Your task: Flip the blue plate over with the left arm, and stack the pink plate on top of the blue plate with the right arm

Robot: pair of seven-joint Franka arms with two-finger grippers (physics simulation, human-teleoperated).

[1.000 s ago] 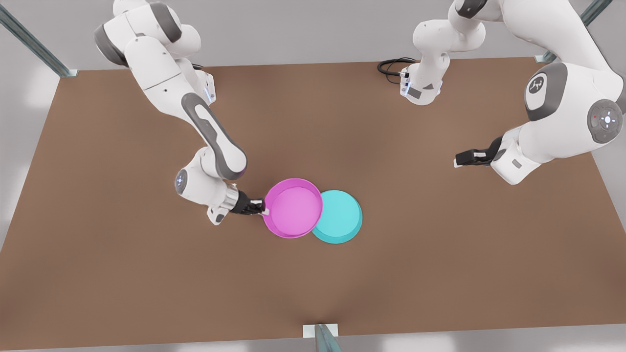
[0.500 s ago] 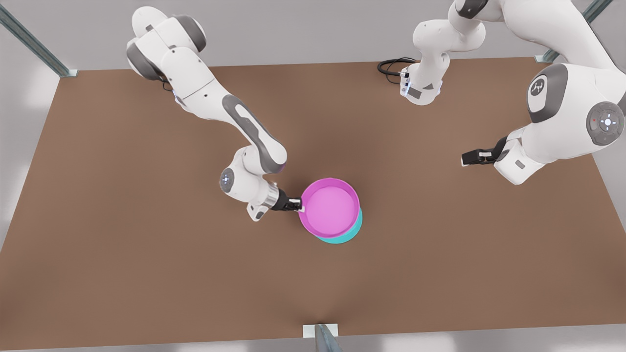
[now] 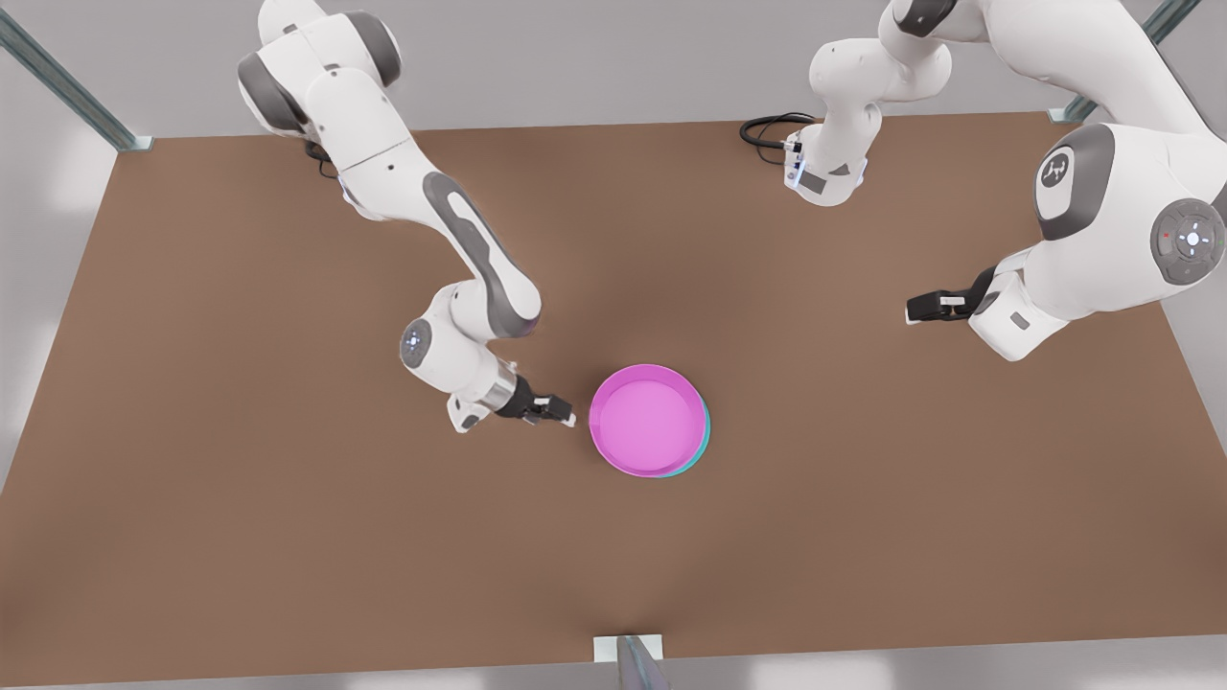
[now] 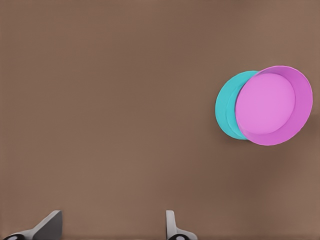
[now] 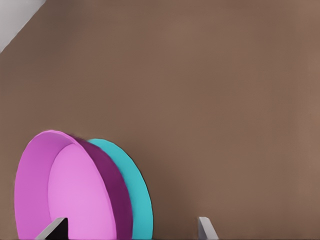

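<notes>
The pink plate [image 3: 644,417] sits rim-up on top of the blue plate [image 3: 706,433], whose edge peeks out as a thin crescent on the front view's right. My right gripper [image 3: 558,413] is open just off the pink plate's rim, on the front view's left, holding nothing. Its wrist view shows the pink plate [image 5: 70,195] close ahead with the blue plate [image 5: 136,192] behind it, between the open right gripper [image 5: 131,226] tips. My left gripper [image 3: 913,310] waits open far off at the front view's right. From there the pink plate [image 4: 270,102] and blue plate [image 4: 226,107] look distant beyond the left gripper [image 4: 111,224].
The brown table [image 3: 288,537] spreads wide around the stacked plates. A black cable [image 3: 767,129] lies near the far arm base. A metal post [image 3: 637,661] stands at the near edge.
My right gripper carried the pink plate toward the front view's right over the blue plate, let it go there, and pulled back. The left arm barely moved.
</notes>
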